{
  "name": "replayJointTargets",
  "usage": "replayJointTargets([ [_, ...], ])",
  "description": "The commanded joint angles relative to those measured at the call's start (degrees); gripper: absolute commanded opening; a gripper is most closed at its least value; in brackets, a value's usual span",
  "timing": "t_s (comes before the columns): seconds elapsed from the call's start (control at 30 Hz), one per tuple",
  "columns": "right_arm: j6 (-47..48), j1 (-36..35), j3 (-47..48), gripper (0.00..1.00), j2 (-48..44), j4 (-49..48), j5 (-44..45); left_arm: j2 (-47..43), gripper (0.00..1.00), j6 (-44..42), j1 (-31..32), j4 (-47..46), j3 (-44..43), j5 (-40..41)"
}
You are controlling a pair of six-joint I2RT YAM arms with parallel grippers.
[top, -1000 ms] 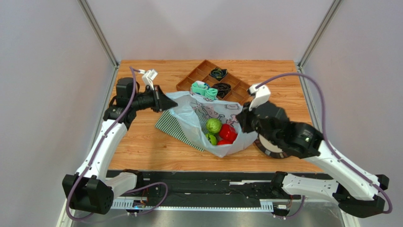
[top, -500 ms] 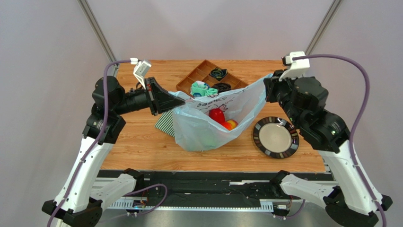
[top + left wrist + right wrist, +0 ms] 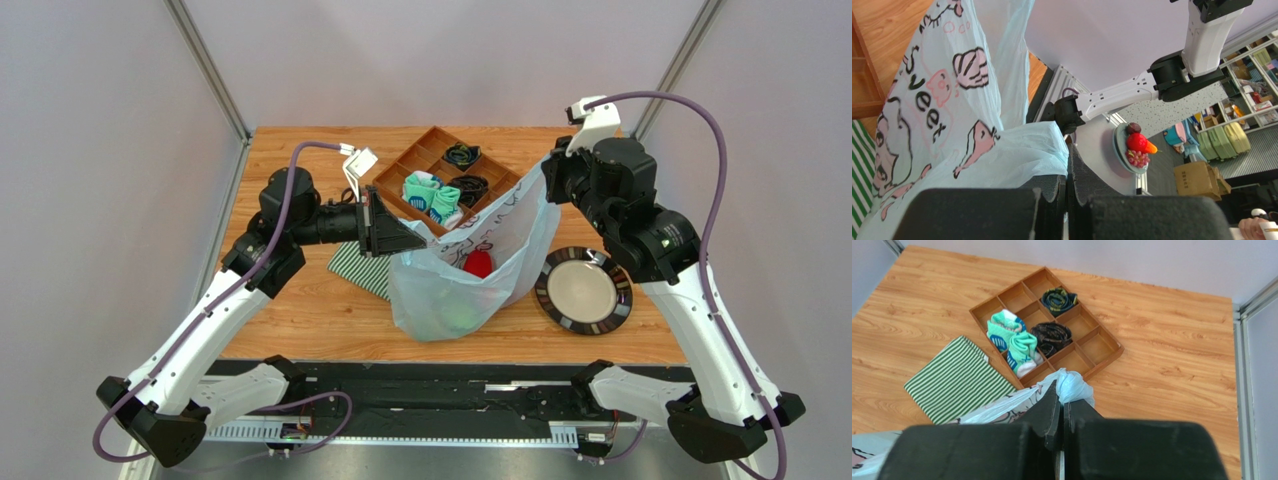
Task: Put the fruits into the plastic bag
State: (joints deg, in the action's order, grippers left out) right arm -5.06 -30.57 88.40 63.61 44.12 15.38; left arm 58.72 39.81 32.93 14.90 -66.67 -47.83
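Note:
The pale-blue plastic bag (image 3: 455,290) with pink cartoon print hangs between my two grippers, its bottom clear of the table. A red fruit (image 3: 478,264) shows in its open mouth and a green one (image 3: 458,315) shows faintly through the film; other fruits are hidden. My left gripper (image 3: 428,240) is shut on the bag's left rim (image 3: 1002,150). My right gripper (image 3: 545,170) is shut on the bunched right handle (image 3: 1072,385), held higher.
A wooden divider tray (image 3: 418,155) with teal socks (image 3: 432,196) and dark rolled items stands behind the bag. A green-and-white striped cloth (image 3: 358,266) lies to the left, partly under the bag. A dark-rimmed plate (image 3: 582,290) sits to the right.
Both grippers lifted the bag a little higher. Since half a second ago, my left gripper moved right, toward the centre, and the bag's mouth narrowed and stands taller.

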Motion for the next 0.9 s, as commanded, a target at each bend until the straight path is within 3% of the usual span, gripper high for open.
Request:
replayJointTargets([
  [0.0, 2.69, 2.96, 3.62, 0.0, 0.45, -4.04, -1.83, -0.27, 0.0, 1.58, 1.26, -5.22, 0.32, 0.9],
  [0.27, 2.16, 10.69, 0.91, 0.0, 2.39, -5.79, -7.99, 1.66, 0.0, 2.38, 3.46, -7.43, 1.54, 0.63],
  [0.5, 0.93, 11.23, -3.58, 0.0, 1.95, -7.03, -10.28, 2.54, 0.0, -2.54, 3.55, -2.07, 3.57, 2.74],
  [0.57, 0.75, 11.32, -3.94, 0.07, 1.34, -6.85, -10.45, 2.37, 0.02, -4.47, 3.46, 0.21, 3.4, 4.06],
  [0.6, 0.75, 11.23, -4.02, 0.1, 1.08, -6.85, -10.54, 2.1, 0.07, -5.0, 3.55, 0.74, 3.31, 4.5],
  [0.63, 0.58, 11.23, -4.2, 0.13, 0.9, -6.68, -10.63, 1.84, 0.18, -5.44, 3.55, 1.36, 3.13, 4.94],
  [0.7, 0.58, 11.23, -4.2, 0.29, 0.28, -6.33, -11.07, 1.31, 0.37, -6.94, 3.46, 2.85, 2.6, 6.08],
  [0.73, 0.49, 11.23, -4.03, 0.37, 0.11, -6.15, -11.16, 1.05, 0.55, -7.38, 3.55, 3.47, 2.34, 6.52],
  [0.77, 0.58, 11.23, -4.11, 0.58, -0.07, -5.63, -11.59, 0.87, 0.63, -8.34, 3.46, 4.6, 1.73, 7.48],
  [0.83, 0.58, 11.23, -4.02, 0.77, -0.86, -5.1, -11.95, 0.43, 0.88, -9.57, 3.55, 6.1, 0.94, 8.8],
  [0.87, 0.58, 11.23, -4.11, 0.89, -1.21, -4.66, -11.95, 0.17, 0.92, -10.8, 3.55, 7.76, 0.06, 10.64],
])
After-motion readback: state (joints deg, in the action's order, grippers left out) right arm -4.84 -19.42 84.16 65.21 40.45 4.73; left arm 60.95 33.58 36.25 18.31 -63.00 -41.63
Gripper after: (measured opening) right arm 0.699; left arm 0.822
